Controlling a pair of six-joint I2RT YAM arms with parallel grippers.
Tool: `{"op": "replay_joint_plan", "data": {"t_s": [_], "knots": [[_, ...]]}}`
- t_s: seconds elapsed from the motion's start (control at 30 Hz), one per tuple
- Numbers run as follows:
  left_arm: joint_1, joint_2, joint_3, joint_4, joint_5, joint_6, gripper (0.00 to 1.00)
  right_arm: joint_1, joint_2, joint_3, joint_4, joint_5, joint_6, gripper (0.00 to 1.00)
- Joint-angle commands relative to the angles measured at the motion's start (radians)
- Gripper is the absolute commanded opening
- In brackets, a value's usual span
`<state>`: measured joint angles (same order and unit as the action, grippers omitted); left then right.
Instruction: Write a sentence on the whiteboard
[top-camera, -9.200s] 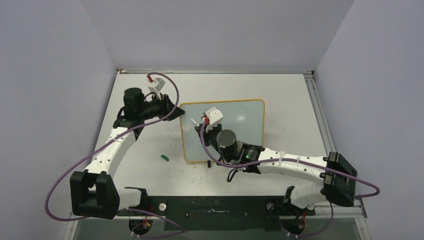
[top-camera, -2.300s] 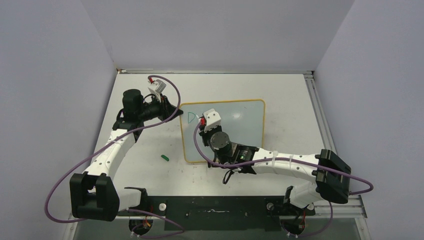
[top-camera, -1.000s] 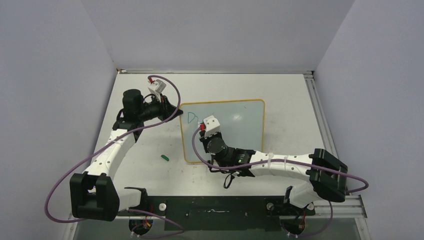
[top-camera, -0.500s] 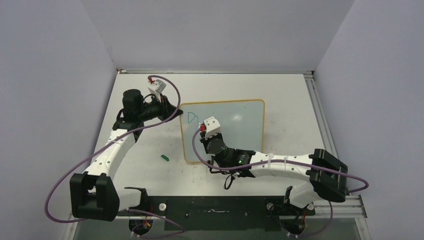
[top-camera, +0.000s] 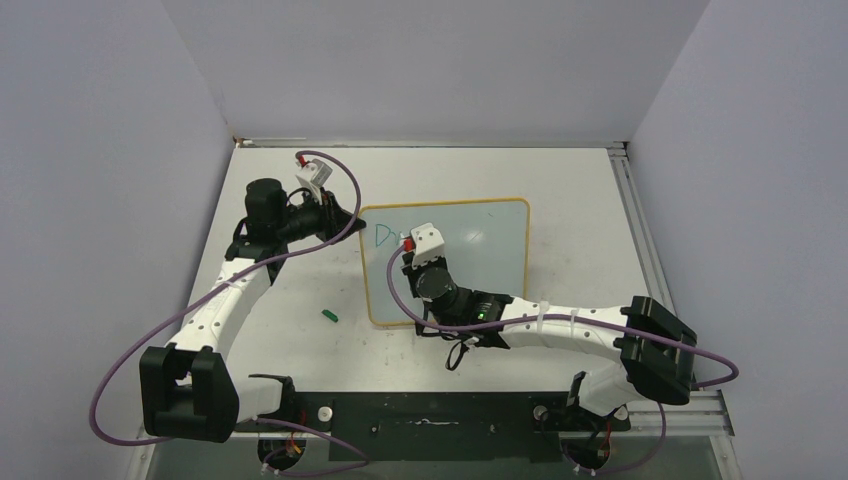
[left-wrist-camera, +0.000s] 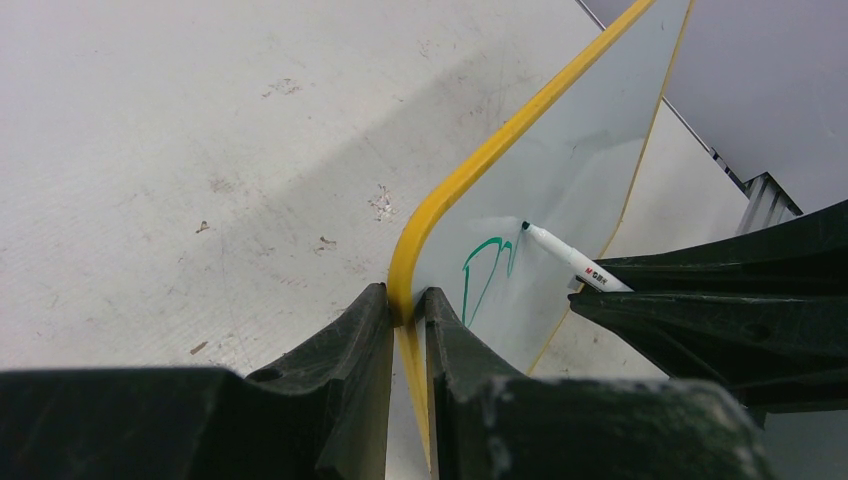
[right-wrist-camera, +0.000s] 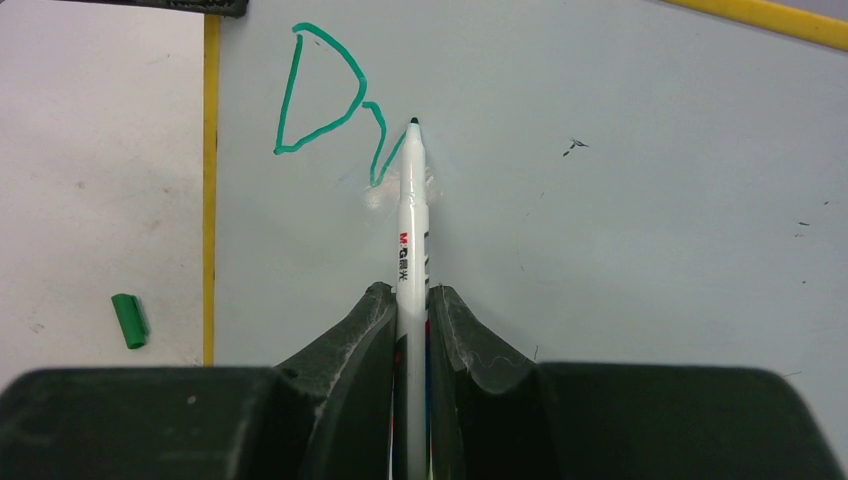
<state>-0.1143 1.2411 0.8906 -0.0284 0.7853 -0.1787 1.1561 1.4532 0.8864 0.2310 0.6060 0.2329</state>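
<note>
Your top view looks steeply down from behind the arm bases over the whole table (top-camera: 580, 200). Your left wrist view skims close along the whiteboard (left-wrist-camera: 570, 170) edge; your right wrist view follows the marker (right-wrist-camera: 411, 210) onto its face. All share the green writing (right-wrist-camera: 287, 95).

yellow-framed whiteboard (top-camera: 490, 255) held upright; sentence (right-wrist-camera: 340, 108) only green "d", partial stroke

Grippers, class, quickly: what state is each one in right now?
Left gripper: shut on the whiteboard, at its yellow frame.
Right gripper: shut on the marker, its tip on the whiteboard.
</note>
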Motion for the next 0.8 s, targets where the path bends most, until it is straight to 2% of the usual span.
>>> {"op": "replay_joint_plan", "data": {"t_s": [0.0, 0.63, 0.77], "knots": [[0.001, -0.029, 0.010, 0.039, 0.021, 0.008, 0.00, -0.020, 0.004, 0.028, -0.002, 0.040, -0.001, 0.05], [0.002, -0.030, 0.010, 0.039, 0.022, 0.005, 0.00, 0.000, -0.034, 0.004, -0.033, 0.068, 0.029, 0.05], [0.001, -0.032, 0.008, 0.041, 0.022, 0.006, 0.00, 0.015, -0.068, -0.017, 0.008, 0.052, -0.002, 0.05]]}}
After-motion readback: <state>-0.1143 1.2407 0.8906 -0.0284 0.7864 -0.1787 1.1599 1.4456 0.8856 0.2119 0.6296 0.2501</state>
